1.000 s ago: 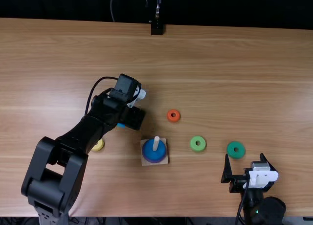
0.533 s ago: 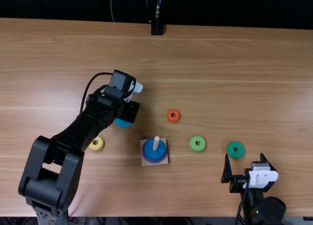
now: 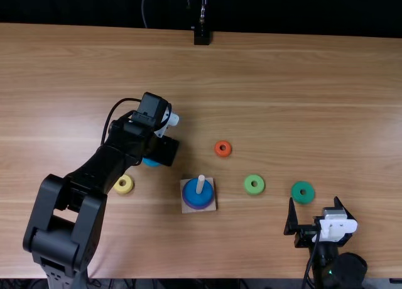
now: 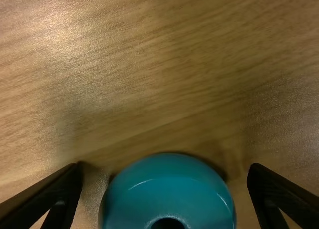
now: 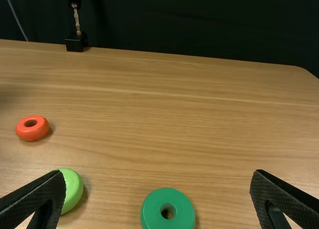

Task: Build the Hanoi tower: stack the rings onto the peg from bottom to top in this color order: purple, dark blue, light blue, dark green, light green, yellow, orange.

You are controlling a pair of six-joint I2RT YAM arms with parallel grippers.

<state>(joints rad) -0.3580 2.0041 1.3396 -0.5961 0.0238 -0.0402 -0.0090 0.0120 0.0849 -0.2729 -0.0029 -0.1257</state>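
My left gripper [image 3: 164, 152] is over the light blue ring [image 3: 151, 163], partly covering it. In the left wrist view, the left gripper [image 4: 165, 176] stands open, its fingers on either side of the light blue ring [image 4: 169, 194], with gaps. The peg [image 3: 200, 184] on its square base [image 3: 208, 209] holds the purple ring [image 3: 198, 207] with the dark blue ring [image 3: 193, 195] above. The yellow [image 3: 124, 184], orange [image 3: 223, 148], light green [image 3: 254, 184] and dark green [image 3: 303, 192] rings lie on the table. My right gripper [image 3: 314, 208] is open near the dark green ring; the right wrist view shows the gripper [image 5: 158, 176] too.
A black stand [image 3: 201, 36] is at the table's far edge. My left arm [image 3: 94, 176] stretches over the table's left part, beside the yellow ring. The wooden table [image 3: 282, 94] extends behind the rings.
My left gripper has shifted left in the top view over the last second, with a slight dip toward the near edge lately. The right arm and the stacked rings have stayed still.
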